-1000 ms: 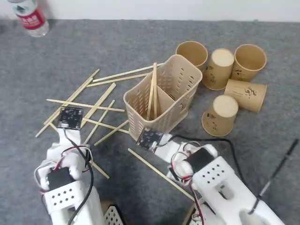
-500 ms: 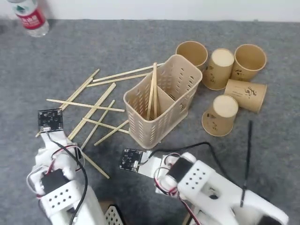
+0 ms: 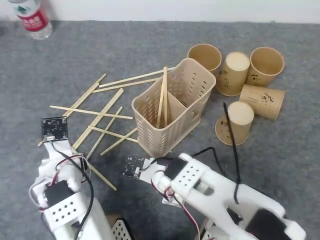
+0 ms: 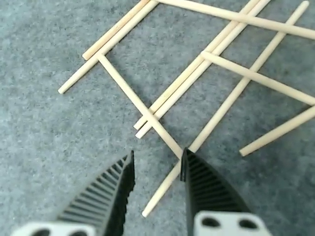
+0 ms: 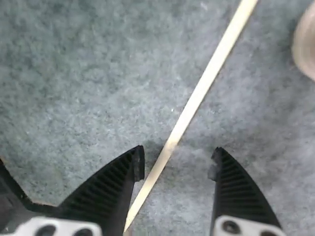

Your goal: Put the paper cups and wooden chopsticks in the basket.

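A beige slotted basket point(image 3: 172, 107) stands mid-table with two chopsticks point(image 3: 161, 97) leaning in it. Several paper cups point(image 3: 235, 122) sit to its right, one lying on its side point(image 3: 262, 101). Loose wooden chopsticks point(image 3: 97, 117) lie scattered to its left. My left arm point(image 3: 55, 185) hangs over their near end. Its gripper point(image 4: 157, 157) is open just above the carpet, a chopstick point(image 4: 216, 115) running between its fingers. My right arm point(image 3: 195, 182) is in front of the basket. Its gripper point(image 5: 177, 153) is open, straddling a single chopstick point(image 5: 202, 93).
A plastic bottle point(image 3: 32, 17) with a red label lies at the far left corner. A black cable point(image 3: 231, 142) arcs up from the right arm, in front of the nearest cup. The basket's corner point(image 5: 307, 39) shows in the right wrist view. Grey carpet point(image 3: 125, 50) covers the table.
My right arm has swung left and drawn back from the basket's front, now covering the chopstick that lay there. My left arm drew back to the left early on, then held still.
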Motion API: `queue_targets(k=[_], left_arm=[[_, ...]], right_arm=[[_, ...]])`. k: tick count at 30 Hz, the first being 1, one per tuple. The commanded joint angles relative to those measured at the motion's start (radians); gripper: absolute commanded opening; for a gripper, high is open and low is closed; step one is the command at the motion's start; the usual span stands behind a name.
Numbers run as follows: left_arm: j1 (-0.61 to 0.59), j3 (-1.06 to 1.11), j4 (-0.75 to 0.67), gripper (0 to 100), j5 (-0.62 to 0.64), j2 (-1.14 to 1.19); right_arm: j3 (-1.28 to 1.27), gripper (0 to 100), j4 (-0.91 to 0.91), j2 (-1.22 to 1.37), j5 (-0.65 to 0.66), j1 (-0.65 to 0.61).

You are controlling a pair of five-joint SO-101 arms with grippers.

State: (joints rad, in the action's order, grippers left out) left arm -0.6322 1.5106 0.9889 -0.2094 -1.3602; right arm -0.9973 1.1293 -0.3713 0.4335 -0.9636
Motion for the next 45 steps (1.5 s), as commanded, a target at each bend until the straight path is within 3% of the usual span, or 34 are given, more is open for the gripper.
queue_targets(k=[1,4,9,18,29,33,36,42,45], left_arm=[[-0.008,-0.005,-0.025,15,0.011,-0.014],[-0.008,-0.005,-0.025,15,0.011,-0.014],[-0.008,-0.005,-0.025,15,0.011,-0.014],[-0.008,0.002,-0.038,15,0.011,-0.014],[-0.006,0.002,-0.038,15,0.011,-0.015],[-0.006,0.002,-0.038,15,0.011,-0.015],[-0.006,0.002,-0.038,15,0.011,-0.015],[-0.006,0.002,-0.038,15,0.011,-0.015],[-0.006,0.002,-0.038,15,0.011,-0.015]], right_arm=[[0.092,21.1,0.05,0.064,0.057,0.004],[0.124,17.4,0.059,0.139,0.114,0.028],[0.18,0.2,0.053,0.243,0.181,0.082],[0.255,0.7,0.076,0.226,0.238,0.17],[0.552,0.7,0.565,-0.222,0.255,0.17],[0.624,0.7,0.647,-0.312,0.245,0.182],[0.526,2.4,0.607,-0.311,0.245,0.222],[0.209,28.9,0.337,-0.254,0.253,0.255],[0.095,29.5,0.13,-0.249,0.253,0.251]])
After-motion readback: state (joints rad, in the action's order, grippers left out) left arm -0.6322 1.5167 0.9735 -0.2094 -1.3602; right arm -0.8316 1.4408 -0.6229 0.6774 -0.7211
